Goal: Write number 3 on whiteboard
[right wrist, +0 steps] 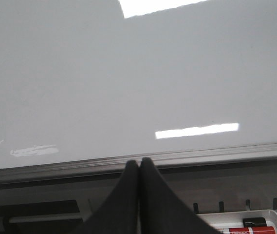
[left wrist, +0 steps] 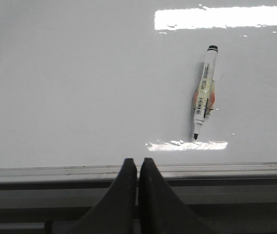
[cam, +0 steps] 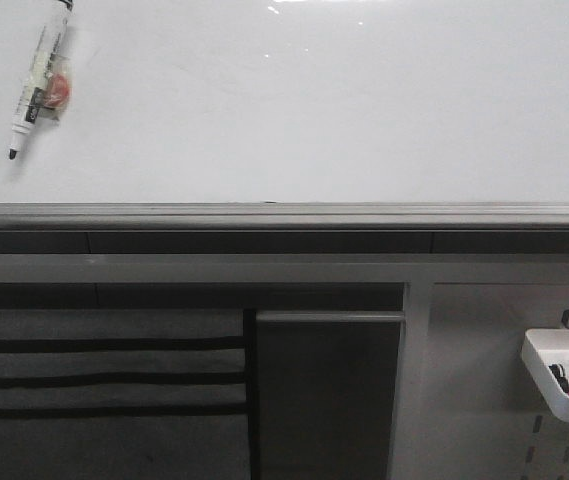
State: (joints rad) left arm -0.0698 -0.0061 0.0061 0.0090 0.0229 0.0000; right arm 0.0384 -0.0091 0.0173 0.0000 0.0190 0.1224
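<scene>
The whiteboard (cam: 314, 100) is a glossy white board with a grey edge rail (cam: 284, 214); it also shows in the left wrist view (left wrist: 80, 73) and the right wrist view (right wrist: 128, 73). No digit 3 shows on it. A white marker (cam: 37, 78) with a black tip and an orange tag lies on the board at the far left, uncapped; it also shows in the left wrist view (left wrist: 204, 92). My left gripper (left wrist: 138, 161) is shut and empty over the rail, apart from the marker. My right gripper (right wrist: 139, 162) is shut and empty at the rail. Neither gripper shows in the front view.
A grey pegboard panel (cam: 484, 400) stands below the rail at the right, with a white tray (cam: 564, 380) holding markers; the tray also shows in the right wrist view (right wrist: 245, 222). A dark panel (cam: 329, 395) and grey slats (cam: 104, 380) sit below the rail.
</scene>
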